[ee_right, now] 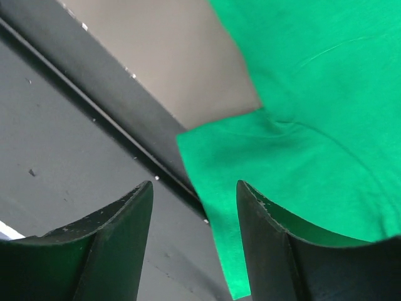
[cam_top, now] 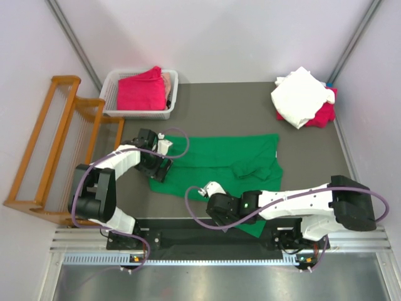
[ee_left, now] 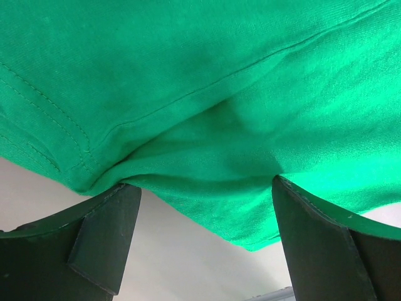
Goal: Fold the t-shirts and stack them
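A bright green t-shirt (cam_top: 219, 160) lies spread across the middle of the table, rumpled toward its right side. At its left edge my left gripper (cam_top: 160, 170) stands wide open, and a corner of the green cloth (ee_left: 207, 113) droops between the fingers (ee_left: 106, 232) without being pinched. My right gripper (cam_top: 212, 199) is at the shirt's near edge and open. A strip of the green hem (ee_right: 232, 238) hangs over the table's black front rail between its fingers (ee_right: 119, 232). A folded white t-shirt (cam_top: 301, 95) rests on a crimson one (cam_top: 322, 116) at the back right.
A white slatted basket (cam_top: 113, 81) at the back left holds a crimson shirt (cam_top: 141, 88). An orange wooden rack (cam_top: 56, 144) stands along the left side. The black front rail (ee_right: 94, 94) runs just under the right gripper.
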### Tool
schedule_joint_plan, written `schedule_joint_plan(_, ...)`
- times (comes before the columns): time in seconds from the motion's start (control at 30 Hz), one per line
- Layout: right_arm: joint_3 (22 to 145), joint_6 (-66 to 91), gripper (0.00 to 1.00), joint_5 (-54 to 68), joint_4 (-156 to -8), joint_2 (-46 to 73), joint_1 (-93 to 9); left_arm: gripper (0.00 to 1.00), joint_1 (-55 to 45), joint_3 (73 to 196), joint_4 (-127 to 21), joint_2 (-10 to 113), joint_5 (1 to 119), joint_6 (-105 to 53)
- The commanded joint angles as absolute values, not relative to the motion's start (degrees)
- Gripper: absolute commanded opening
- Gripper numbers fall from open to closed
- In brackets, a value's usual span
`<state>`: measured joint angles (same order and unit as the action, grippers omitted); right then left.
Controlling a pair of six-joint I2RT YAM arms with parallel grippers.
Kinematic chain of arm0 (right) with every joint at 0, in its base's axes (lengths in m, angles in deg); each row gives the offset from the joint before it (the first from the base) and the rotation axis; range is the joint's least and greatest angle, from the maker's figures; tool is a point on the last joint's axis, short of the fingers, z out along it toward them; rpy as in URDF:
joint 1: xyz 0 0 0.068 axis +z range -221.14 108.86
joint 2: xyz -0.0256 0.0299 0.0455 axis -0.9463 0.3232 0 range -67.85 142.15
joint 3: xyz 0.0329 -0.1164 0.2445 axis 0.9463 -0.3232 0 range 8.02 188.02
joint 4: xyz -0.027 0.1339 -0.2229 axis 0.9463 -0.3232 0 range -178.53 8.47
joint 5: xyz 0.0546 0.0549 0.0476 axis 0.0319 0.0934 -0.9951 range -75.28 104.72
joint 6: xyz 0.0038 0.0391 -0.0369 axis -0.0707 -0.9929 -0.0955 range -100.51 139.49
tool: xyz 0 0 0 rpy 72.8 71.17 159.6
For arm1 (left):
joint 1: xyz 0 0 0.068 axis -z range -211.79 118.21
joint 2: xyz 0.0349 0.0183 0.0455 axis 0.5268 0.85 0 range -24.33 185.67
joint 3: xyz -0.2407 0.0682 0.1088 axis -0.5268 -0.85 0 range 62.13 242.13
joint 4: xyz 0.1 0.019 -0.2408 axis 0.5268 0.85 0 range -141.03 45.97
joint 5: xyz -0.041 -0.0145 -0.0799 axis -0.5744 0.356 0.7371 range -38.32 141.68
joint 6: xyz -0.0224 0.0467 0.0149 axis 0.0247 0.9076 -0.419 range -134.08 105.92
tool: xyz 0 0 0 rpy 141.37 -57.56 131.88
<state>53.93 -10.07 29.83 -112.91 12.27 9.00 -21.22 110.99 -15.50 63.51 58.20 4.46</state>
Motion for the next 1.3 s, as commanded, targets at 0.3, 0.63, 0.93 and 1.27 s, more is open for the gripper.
schedule_joint_plan(0.3,53.0,-13.4,0.49,29.4,-109.0,17.5,11.1,0.9,-21.4,113.5,-16.3,62.7,58.0,4.6)
schedule_joint_plan(0.63,50.2,-15.0,0.33,29.9,-107.0,18.7,11.1,0.9,-21.4,113.1,-15.9,62.0,58.2,4.7)
schedule_joint_plan(0.93,50.5,-15.3,0.22,32.5,-108.1,18.0,10.7,0.9,-21.4,113.1,-15.9,62.1,58.4,4.6)
schedule_joint_plan(1.27,53.0,-13.9,0.0,37.0,-113.1,12.8,8.8,0.9,-21.4,112.8,-15.5,61.5,58.9,4.6)
